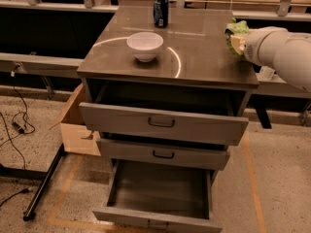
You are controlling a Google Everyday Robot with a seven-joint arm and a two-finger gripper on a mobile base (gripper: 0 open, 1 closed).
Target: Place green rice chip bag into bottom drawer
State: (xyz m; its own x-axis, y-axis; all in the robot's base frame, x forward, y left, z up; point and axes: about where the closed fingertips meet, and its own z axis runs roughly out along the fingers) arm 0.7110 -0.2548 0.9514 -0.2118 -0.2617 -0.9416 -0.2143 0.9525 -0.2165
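Observation:
The green rice chip bag (234, 29) is a crinkly light-green bag at the right edge of the cabinet top (194, 57). My gripper (236, 41) is at the end of the white arm (282, 52) that reaches in from the right. It is shut on the bag, whose green top sticks out above and left of it. A tan finger shows in front of the bag. The bottom drawer (155, 220) is pulled far out, and nothing shows in its deep grey inside. It lies low and to the left of the gripper.
A white bowl (145, 45) and a blue can (161, 11) stand on the cabinet top. The two upper drawers (163, 123) are pulled out a little. A cardboard box (73, 125) and a black stand leg (46, 183) are on the floor at the left.

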